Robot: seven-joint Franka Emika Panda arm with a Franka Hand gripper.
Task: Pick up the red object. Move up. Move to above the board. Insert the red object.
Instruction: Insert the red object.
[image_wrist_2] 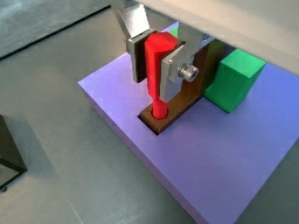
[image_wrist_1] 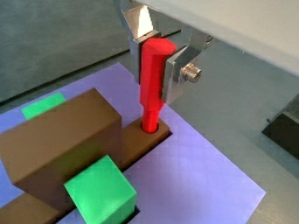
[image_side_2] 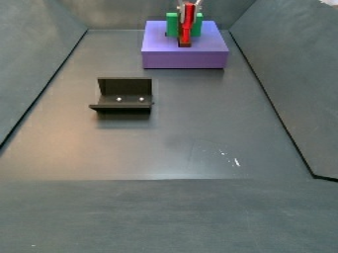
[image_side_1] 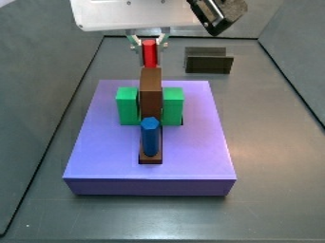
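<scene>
My gripper (image_wrist_1: 156, 63) is shut on the red object (image_wrist_1: 153, 83), a thin bright-red peg held upright; it also shows in the other wrist view (image_wrist_2: 156, 74). The peg's lower tip sits in a slot of the brown strip (image_wrist_2: 176, 118) on the lavender board (image_wrist_1: 205, 166). In a side view the gripper (image_side_1: 150, 43) stands over the board's far side (image_side_1: 191, 142), with the red peg (image_side_1: 150, 52) behind the tall brown block (image_side_1: 150, 90). In the other side view the red peg (image_side_2: 189, 18) stands on the board (image_side_2: 187, 51) at the far end.
Green blocks (image_wrist_1: 100, 188) (image_wrist_2: 237, 79) flank the brown block (image_wrist_1: 59, 144). A blue peg (image_side_1: 148, 136) stands in the strip's near end. A small dark olive box (image_side_1: 208, 61) lies beyond the board. The fixture (image_side_2: 123, 96) stands on the floor mid-left.
</scene>
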